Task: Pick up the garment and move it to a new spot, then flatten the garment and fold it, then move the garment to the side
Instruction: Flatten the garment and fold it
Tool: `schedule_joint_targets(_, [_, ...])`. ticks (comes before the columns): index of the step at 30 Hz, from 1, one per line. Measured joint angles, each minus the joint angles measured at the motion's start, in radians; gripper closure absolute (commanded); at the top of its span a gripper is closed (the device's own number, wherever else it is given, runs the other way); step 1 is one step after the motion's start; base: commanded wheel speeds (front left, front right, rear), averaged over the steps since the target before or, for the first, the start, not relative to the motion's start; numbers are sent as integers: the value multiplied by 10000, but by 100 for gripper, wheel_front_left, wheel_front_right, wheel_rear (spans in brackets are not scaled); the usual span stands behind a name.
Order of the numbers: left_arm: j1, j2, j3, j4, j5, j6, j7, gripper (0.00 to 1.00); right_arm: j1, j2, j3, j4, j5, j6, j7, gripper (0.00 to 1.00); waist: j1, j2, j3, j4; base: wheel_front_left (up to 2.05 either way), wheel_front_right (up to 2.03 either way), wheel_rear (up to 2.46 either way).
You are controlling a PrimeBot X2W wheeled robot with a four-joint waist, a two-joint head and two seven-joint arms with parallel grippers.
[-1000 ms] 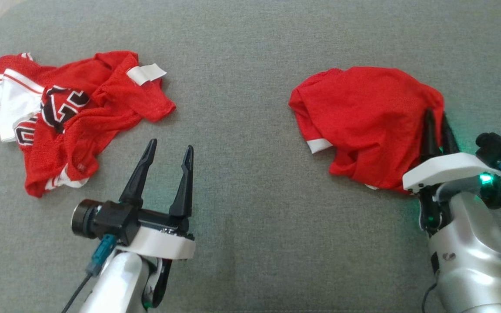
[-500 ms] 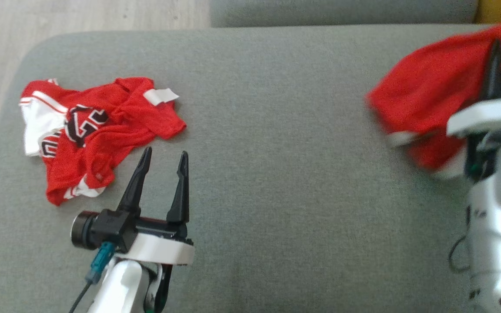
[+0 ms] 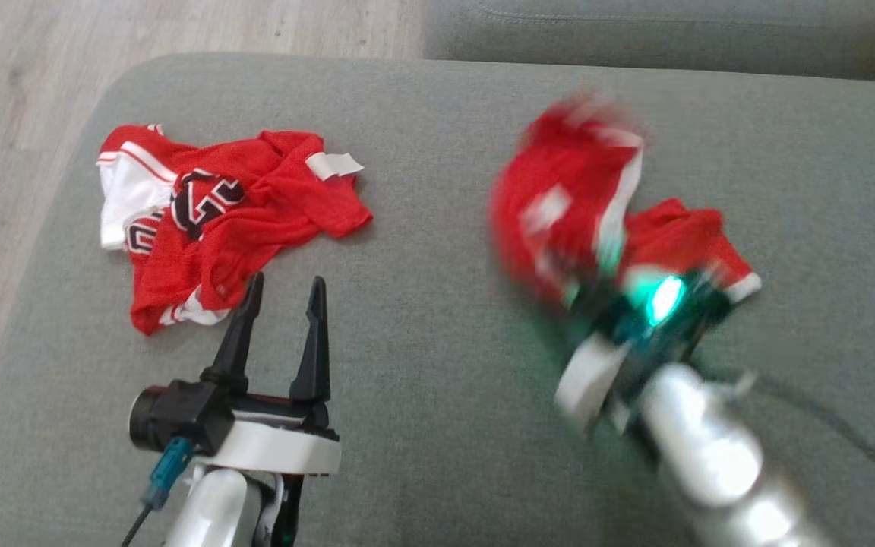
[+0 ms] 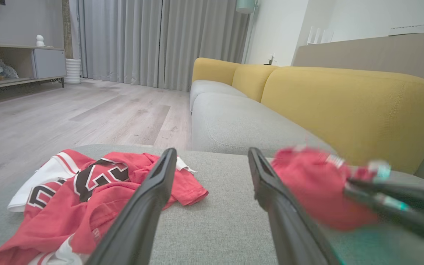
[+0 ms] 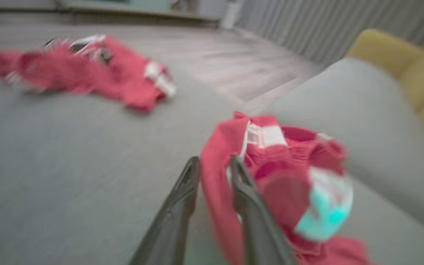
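A broad grey cushion (image 3: 437,357) sits on a wooden floor (image 3: 20,76), with a yellow sofa (image 4: 344,103) behind it. Two red garments are here. The red garment (image 3: 559,205) at the cushion's right is a blurred, bunched wad with white trim, and the right gripper (image 5: 215,160) has its fingers half open, letting go of a fold of it. The crumpled jersey (image 3: 255,197), with black numerals and white panels, lies at the left. Just beside it hovers the left gripper (image 3: 286,279), fingers spread and empty
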State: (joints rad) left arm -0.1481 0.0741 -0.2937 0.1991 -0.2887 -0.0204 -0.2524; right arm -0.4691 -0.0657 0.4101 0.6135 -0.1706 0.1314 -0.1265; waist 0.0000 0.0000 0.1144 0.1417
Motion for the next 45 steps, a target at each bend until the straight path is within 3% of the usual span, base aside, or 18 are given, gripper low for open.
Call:
schedule_joint_targets(4, [-16,-23,-46,140,0,-65,0,0,654,-2,1843,449,1455,0,-293,0,-1,0,48,200,0,0,0])
schedule_joint_targets(8, [-18,-13,-31,138,15,-58,0,0,316,17,2025,188,2232,0,-639,0,0,0,55,128,0,0,0])
schedule_joint_targets(11, [-17,2,-6,134,17,2,0,0,184,25,1315,-105,2385,0,-941,0,0,0,12,-27,0,0,0])
schedule_joint_targets(16, [-11,10,13,71,84,29,0,0,371,19,-901,-846,2299,0,-1179,0,0,0,-92,-396,0,0,0])
schedule_joint_targets(20, [1,10,21,-19,100,29,0,0,1217,19,-2405,-1457,2213,0,-1218,0,0,0,-169,-745,0,0,0])
schedule_joint_targets(25, [8,4,21,-77,146,33,0,0,2650,27,-3331,-1795,2638,0,-1218,0,0,0,-175,-1105,0,0,0])
schedule_joint_targets(38, [-19,-21,-25,-65,261,-2,0,0,3057,123,-2865,-2408,2913,0,-1218,0,0,0,148,-1148,0,0,0])
schedule_joint_targets(45, [-154,-69,-130,25,261,-73,0,0,2149,121,-1964,-1707,2924,0,-1087,0,1,0,462,-768,0,0,0])
